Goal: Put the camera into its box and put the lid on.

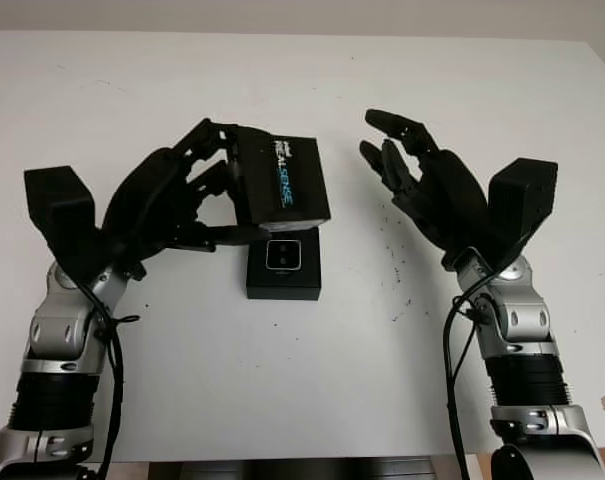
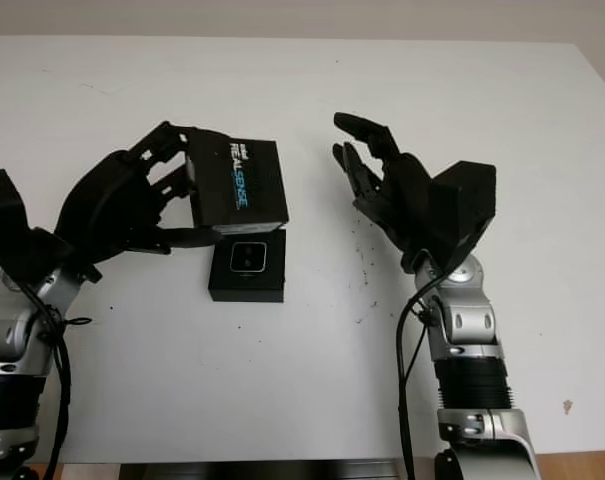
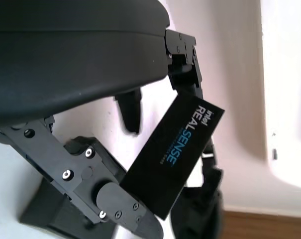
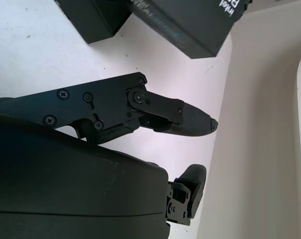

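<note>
A black lid [image 1: 287, 180] printed "RealSense" is held tilted above the table by my left hand [image 1: 207, 190], fingers closed on its left side. Directly below and in front of it, the black box [image 1: 283, 266] stands on the white table with the silver camera [image 1: 282, 255] lying inside. The lid's near edge overlaps the box's far edge in the head view. In the left wrist view the lid [image 3: 177, 154] sits between the fingers, with the box [image 3: 60, 209] below. My right hand [image 1: 412, 175] is open, raised to the right of the lid, touching nothing.
The white table [image 1: 312, 390] extends around the box on all sides. Small dark specks [image 1: 394, 265] lie on the surface right of the box. A wall runs along the table's far edge.
</note>
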You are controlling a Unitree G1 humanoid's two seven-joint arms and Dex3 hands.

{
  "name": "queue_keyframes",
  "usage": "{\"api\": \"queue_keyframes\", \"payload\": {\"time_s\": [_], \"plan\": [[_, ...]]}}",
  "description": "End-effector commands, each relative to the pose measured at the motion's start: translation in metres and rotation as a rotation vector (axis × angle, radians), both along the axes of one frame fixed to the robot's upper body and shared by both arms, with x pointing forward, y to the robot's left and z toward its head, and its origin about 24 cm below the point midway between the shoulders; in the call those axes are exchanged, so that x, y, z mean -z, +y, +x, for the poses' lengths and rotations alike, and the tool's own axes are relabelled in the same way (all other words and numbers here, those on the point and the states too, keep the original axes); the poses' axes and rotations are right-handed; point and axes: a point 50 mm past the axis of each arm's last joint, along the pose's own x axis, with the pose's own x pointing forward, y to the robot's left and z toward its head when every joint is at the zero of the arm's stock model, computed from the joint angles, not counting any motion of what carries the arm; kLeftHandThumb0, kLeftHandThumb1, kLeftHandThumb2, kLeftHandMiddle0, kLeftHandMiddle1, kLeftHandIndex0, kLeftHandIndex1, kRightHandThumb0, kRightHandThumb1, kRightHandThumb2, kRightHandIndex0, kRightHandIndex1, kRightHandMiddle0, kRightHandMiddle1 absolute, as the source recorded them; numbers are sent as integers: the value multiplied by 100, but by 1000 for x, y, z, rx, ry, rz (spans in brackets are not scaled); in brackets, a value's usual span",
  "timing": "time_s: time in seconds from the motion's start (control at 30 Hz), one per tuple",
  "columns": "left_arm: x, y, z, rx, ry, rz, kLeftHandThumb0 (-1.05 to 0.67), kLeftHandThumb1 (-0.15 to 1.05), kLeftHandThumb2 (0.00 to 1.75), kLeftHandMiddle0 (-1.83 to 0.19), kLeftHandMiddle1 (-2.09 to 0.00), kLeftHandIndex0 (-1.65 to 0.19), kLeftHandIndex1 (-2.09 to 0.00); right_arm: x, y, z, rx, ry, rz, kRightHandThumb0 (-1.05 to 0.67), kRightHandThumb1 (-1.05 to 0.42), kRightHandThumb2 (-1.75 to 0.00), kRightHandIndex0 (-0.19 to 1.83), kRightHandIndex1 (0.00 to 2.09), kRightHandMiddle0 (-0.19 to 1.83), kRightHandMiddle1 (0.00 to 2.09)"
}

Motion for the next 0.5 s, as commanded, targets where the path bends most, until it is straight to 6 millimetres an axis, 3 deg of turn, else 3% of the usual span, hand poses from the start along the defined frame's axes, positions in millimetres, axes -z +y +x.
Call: {"api": "queue_keyframes", "payload": {"time_s": [0.0, 0.1, 0.47], "plan": [[4, 2, -2, -16, -17, 56, -37, 105, 43, -3, -44, -27, -181, 1, 0, -1, 1, -11, -6, -53, -105, -60, 20, 6, -18, 86], [6, 2, -2, -23, -37, 98, -36, 105, 42, -9, -20, -29, -180, 0, 0, -1, 1, -9, -4, -53, -105, -60, 20, 6, -19, 87], [12, 3, -4, -5, -12, 184, -37, 105, 41, -8, -8, -34, -178, 0, -1, 0, -4, -12, -4, -53, -105, -61, 20, 6, -19, 87]]}}
